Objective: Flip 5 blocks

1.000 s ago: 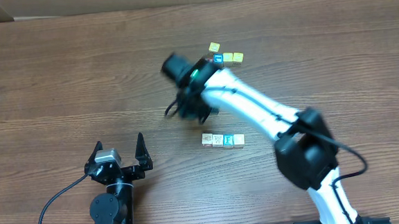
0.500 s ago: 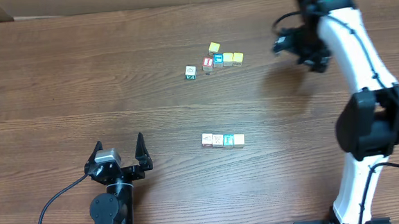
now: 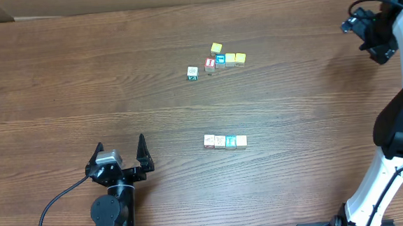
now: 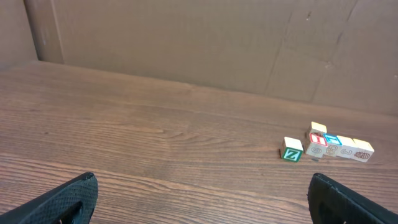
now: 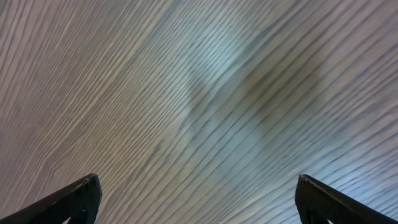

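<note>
Several blocks lie in a cluster at the back middle of the table: a yellow one point(image 3: 216, 48), a blue-lettered one point(image 3: 220, 59) and two pale yellow ones point(image 3: 235, 58). A cube with a red "I" point(image 3: 210, 63) touches them. A block with a green "Z" point(image 3: 193, 72) point(image 4: 291, 150) lies alone just left of the cluster. My right gripper point(image 3: 366, 36) point(image 5: 196, 190) hangs open and empty over bare wood at the far right. My left gripper point(image 3: 120, 142) point(image 4: 202, 190) is open near the front edge, far from every block.
A straight row of several more cubes point(image 3: 225, 141) lies nearer the front, right of the left gripper. A cardboard wall point(image 4: 186, 43) stands along the back of the table. The right arm point(image 3: 399, 136) curves up the right side.
The right arm swung from the table's middle to the far right back and its gripper opened. The green "Z" block now lies uncovered where the gripper had been.
</note>
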You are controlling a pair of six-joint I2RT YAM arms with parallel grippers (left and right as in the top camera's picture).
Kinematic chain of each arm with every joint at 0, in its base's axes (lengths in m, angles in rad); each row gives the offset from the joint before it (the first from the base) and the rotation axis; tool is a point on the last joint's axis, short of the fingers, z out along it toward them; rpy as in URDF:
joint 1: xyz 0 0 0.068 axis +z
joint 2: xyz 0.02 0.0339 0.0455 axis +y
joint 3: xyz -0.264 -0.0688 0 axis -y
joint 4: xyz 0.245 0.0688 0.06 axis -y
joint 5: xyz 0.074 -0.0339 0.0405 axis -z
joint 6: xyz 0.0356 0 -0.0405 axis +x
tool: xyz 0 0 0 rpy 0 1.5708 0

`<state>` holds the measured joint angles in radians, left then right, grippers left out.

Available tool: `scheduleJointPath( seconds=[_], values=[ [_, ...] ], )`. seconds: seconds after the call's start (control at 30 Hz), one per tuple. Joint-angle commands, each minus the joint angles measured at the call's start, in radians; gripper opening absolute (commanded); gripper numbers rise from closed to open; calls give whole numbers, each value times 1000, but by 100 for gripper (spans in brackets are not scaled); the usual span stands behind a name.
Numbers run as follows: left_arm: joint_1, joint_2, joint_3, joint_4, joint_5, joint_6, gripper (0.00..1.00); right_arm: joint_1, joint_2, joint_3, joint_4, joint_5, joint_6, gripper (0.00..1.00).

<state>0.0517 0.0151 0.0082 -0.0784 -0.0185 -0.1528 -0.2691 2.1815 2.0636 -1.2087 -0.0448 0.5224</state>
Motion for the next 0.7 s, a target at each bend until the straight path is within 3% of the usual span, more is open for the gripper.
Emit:
scheduleJointPath(
  seconds=[0.0, 0.67],
  values=[
    [-7, -11, -3, 2, 11, 18, 100, -18, -27, 11, 4, -1, -7, 100],
    [-7, -11, -3, 2, 11, 18, 100, -29, -27, 11, 4, -1, -7, 100]
  ],
)
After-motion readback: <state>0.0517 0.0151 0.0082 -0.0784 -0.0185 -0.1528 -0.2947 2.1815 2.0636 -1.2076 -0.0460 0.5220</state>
